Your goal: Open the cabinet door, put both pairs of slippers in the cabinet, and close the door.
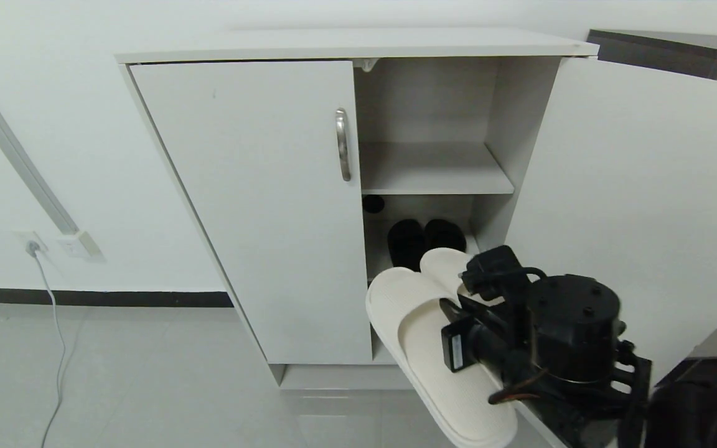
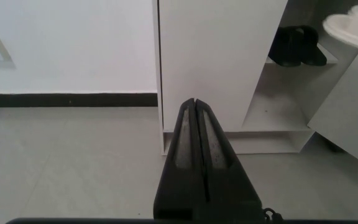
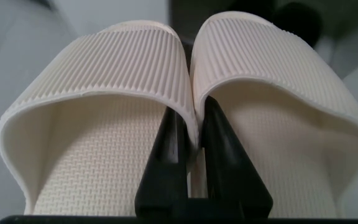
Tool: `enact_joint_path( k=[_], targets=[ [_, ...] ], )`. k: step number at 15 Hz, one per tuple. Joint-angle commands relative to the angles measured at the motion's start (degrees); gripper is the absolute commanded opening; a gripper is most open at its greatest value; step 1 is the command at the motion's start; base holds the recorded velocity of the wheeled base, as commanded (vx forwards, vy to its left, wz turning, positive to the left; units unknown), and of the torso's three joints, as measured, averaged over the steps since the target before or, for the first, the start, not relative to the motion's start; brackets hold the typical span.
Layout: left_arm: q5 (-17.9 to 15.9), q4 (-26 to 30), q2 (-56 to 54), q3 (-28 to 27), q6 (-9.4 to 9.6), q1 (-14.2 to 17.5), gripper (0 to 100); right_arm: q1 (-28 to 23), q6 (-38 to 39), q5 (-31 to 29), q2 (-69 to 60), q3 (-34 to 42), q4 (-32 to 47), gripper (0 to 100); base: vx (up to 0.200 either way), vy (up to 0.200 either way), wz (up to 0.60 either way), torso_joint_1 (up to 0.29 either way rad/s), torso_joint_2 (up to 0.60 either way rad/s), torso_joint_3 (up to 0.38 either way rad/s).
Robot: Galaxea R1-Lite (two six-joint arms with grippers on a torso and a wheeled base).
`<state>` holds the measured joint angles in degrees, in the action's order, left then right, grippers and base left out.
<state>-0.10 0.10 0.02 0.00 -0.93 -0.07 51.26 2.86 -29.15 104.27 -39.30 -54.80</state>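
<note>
Two white slippers (image 1: 433,348) sit lower right of centre in the head view, side by side. Your right end effector (image 3: 193,127) pinches their two inner strap walls together between its fingers, so one grip carries the pair, toes aimed at the opening. The right wrist view shows that pinch plainly, whereas in the head view the wrist covers it. Your left end effector (image 2: 195,107) hangs low with its fingers pressed together on nothing, pointed at the cabinet (image 1: 346,43) base and, I judge, parked out of the way. Its view shows you a bottom compartment (image 2: 278,109) that the head view hides behind the slippers. Farther back, the right door (image 1: 632,205) stands swung open at the right of the frame, and the left door (image 1: 253,205) is shut. Deepest in, the black slippers (image 1: 424,239) lie on the middle level beneath the top shelf (image 1: 433,168). I judge one pair stored, this pair next, then the door.
</note>
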Motion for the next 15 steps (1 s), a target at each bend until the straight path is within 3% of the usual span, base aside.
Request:
enact_joint_path(
  k=[1,3,7,9,15],
  targets=[
    [0.0,0.0,0.1,0.0,0.05,0.0,0,1.2,0.7,-8.5,9.6,-10.4,2.1,0,0.000,0.000,0.00,0.000,0.00,0.000],
    [0.0,0.0,0.1,0.0,0.05,0.0,0,1.3,0.7,-13.7,10.4,-16.7,7.3,0,0.000,0.000,0.00,0.000,0.00,0.000],
    [-0.1,0.0,0.1,0.0,0.05,0.0,0,1.3,0.7,-14.4,9.5,-24.5,12.7,0,0.000,0.000,0.00,0.000,0.00,0.000],
    [-0.1,0.0,0.1,0.0,0.05,0.0,0,1.3,0.7,-17.7,8.1,-28.7,16.5,0,0.000,0.000,0.00,0.000,0.00,0.000],
    [-0.1,0.0,0.1,0.0,0.05,0.0,0,-1.5,0.4,-18.3,2.7,-32.3,25.4,0,0.000,0.000,0.00,0.000,0.00,0.000]
  ],
)
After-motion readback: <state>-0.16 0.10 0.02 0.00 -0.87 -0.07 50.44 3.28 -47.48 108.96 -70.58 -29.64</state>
